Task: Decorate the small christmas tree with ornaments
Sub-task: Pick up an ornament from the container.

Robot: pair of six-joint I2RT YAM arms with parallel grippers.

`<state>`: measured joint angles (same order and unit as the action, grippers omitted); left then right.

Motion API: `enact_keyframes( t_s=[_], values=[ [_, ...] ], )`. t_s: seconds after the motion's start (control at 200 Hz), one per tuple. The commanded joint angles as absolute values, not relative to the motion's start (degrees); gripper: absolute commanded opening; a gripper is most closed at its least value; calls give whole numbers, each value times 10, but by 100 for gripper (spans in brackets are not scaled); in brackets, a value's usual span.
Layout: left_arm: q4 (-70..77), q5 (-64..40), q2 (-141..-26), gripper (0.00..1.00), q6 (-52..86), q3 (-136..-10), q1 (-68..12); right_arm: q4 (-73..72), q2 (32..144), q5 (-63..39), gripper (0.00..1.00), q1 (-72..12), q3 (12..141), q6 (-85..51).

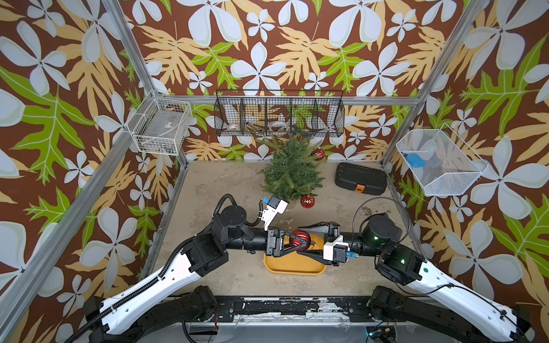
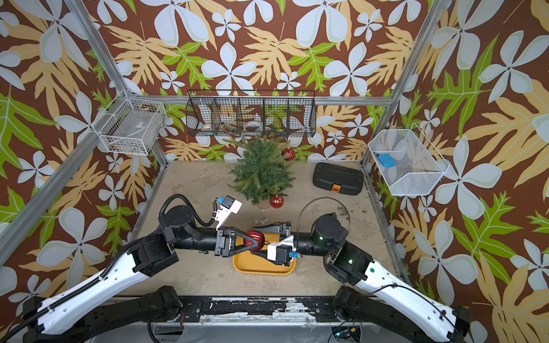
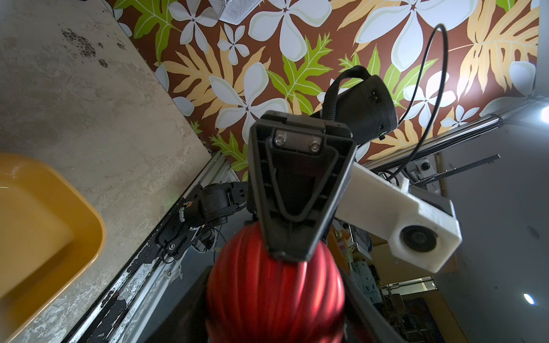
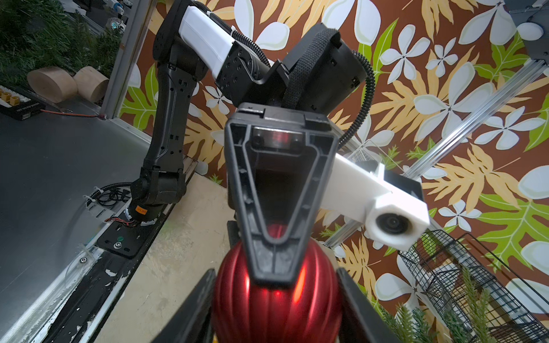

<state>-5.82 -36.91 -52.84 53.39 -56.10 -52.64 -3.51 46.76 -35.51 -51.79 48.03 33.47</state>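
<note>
With the ribbed ornament [image 1: 300,238] held above the yellow tray [image 1: 294,264] near the surface's front edge, right jaws gripping and left jaws closing around it, release one side only once the other holds firmly.

I'm looking at two arms with white shells and black joints, ribbed black cables, green lights glowing on the right arm [image 1: 401,261], white wrist-camera housings, and black triangular fingers [image 4: 269,208].
</note>
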Motion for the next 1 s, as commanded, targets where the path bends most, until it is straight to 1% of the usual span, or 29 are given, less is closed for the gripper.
enact_keyframes(
  t_s=[0.0,0.065,0.1,0.195,0.225,0.385,0.576,0.726,0.886,0.996],
  values=[
    [-43,-380,-530,52,522,-567,-527,-30,467,-346,52,-519,481,337],
    [-43,-377,-529,49,521,-567,-527,-26,465,-343,54,-519,481,338],
    [-44,-374,-528,47,520,-569,-527,-24,464,-341,58,-519,481,340],
    [-45,-366,-524,47,517,-571,-527,-20,458,-341,68,-518,481,340],
    [-46,-363,-523,48,514,-573,-527,-20,456,-326,69,-519,481,340],
    [-43,-351,-513,48,506,-579,-527,-13,443,-316,77,-519,481,338],
    [-54,-327,-494,48,480,-589,-527,2,418,-300,78,-518,483,322],
    [-17,-332,-470,47,478,-588,-527,-26,382,-308,78,-519,475,279],
    [15,-344,-444,46,464,-591,-527,-70,367,-329,75,-519,474,218],
    [15,-342,-437,45,449,-601,-527,-97,377,-321,70,-519,481,164]
  ],
)
